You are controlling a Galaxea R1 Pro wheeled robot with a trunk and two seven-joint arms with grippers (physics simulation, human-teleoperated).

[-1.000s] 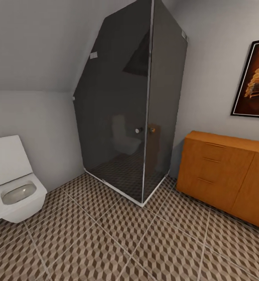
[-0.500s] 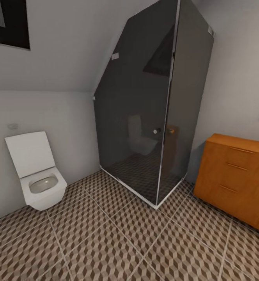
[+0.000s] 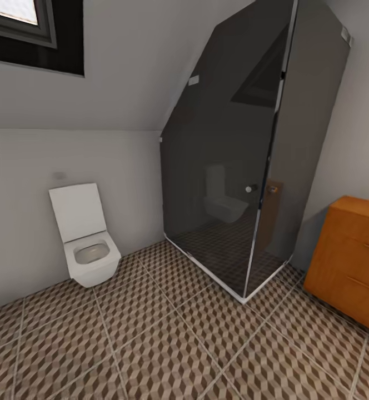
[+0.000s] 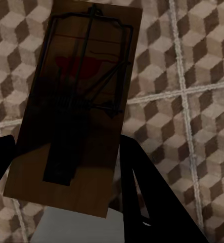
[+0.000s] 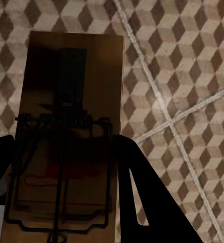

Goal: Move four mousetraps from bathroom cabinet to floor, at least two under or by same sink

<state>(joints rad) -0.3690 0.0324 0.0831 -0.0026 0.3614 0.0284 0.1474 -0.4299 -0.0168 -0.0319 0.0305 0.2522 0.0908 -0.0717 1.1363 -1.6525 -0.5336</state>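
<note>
No legible text or labels

**Left wrist: one mousetrap held over tiled floor**

One mousetrap (image 4: 74, 109), a brown wooden slab with dark wire spring, bar and a red mark, sat between the left gripper (image 4: 66, 167)'s two black fingers (image 4: 147, 197), clamped at its sides. Beneath lay the bathroom floor (image 4: 192, 61), cube-patterned tiles with pale grout lines crossing.
</note>
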